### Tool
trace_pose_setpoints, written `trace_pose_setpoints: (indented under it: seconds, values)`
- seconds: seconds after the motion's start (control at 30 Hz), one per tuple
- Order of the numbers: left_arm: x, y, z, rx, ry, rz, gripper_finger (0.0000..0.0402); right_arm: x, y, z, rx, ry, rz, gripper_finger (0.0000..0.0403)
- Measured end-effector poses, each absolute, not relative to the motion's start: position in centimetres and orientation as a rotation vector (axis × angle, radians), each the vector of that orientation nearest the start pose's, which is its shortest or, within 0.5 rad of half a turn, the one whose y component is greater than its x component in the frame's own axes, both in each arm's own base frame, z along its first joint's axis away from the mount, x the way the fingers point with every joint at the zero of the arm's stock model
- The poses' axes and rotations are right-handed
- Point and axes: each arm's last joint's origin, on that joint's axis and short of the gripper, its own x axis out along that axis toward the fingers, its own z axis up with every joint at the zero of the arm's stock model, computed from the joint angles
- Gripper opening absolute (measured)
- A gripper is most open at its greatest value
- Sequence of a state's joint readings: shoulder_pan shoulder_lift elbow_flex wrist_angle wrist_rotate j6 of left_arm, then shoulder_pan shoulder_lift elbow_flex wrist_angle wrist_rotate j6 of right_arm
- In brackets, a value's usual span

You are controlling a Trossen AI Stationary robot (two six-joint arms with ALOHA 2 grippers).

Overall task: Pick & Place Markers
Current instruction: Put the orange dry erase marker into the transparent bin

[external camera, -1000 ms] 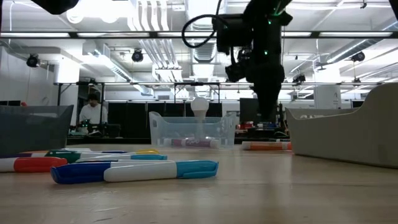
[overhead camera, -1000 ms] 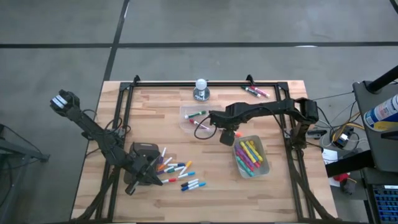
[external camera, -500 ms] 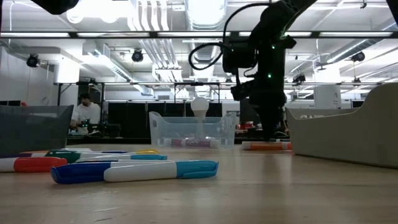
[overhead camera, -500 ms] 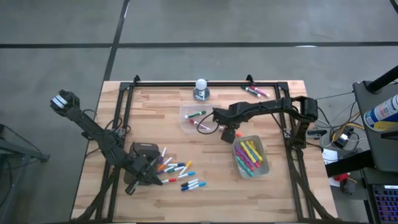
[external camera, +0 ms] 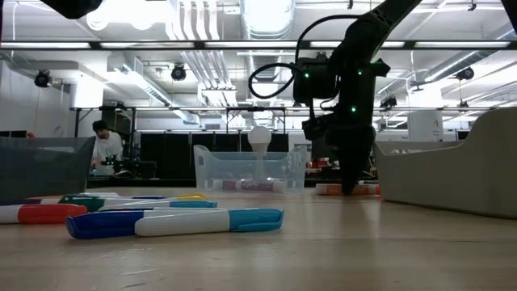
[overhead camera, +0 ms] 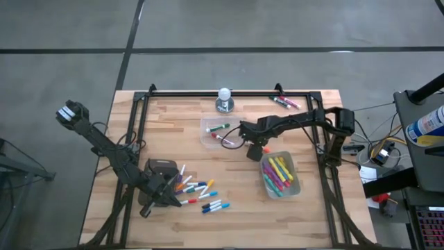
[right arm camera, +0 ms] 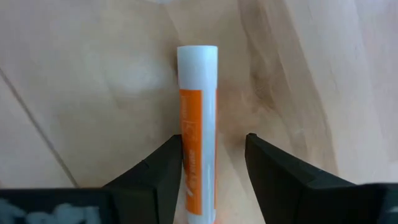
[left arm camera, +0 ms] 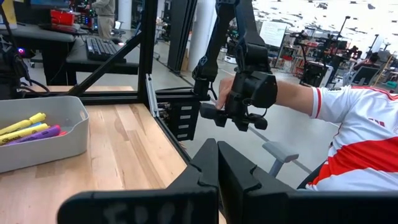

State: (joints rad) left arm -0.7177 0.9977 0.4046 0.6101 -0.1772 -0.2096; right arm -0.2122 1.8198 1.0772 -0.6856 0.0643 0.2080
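right claw: mine, right claw point(right arm camera: 212, 180) down at the tabletop point(overhead camera: 166, 132), between the clear tub point(overhead camera: 220, 133) and the grey bin point(overhead camera: 280, 174)
claw state: fingers point(right arm camera: 158, 171) apart, one each side of the orange marker point(right arm camera: 198, 124). One finger looks to be touching the barrel, a gap shows at the other. No hold yet.
target: orange marker flat on the wood, white end pointing away from my wrist, barrel in line with the fingers so they can close across its width
why low: marker is thin and lies flat, so my tips have to sit at wood level to catch it
marker pile: loose markers point(overhead camera: 201, 194) near the front of the tabletop, by the left claw point(overhead camera: 161, 192)
sorted: some markers in the grey bin, a few in the clear tub, a few at the back edge
left claw: shut, empty as far as I can tell, parked by the pile
next (my read): close, lift, carry to the grey bin
risk: round barrel could roll if one finger touches first
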Motion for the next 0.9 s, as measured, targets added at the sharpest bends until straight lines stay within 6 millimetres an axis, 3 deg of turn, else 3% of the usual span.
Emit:
trace_pose_setpoints:
  seconds: [0.2,0.47,0.9]
  values:
    - [16.14,-13.41,23.99,-0.212,0.040,-0.540,0.0000,31.22,-7.59,14.23,0.287,1.384,-0.393,0.0131]
    - [16.14,-13.41,24.00,-0.213,0.038,-0.540,0.0000,31.38,-7.80,14.45,0.297,1.376,-0.369,0.0045]
    - [16.14,-13.41,24.00,-0.213,0.038,-0.540,0.0000,31.33,-7.92,15.08,0.261,1.410,-0.388,0.0044]
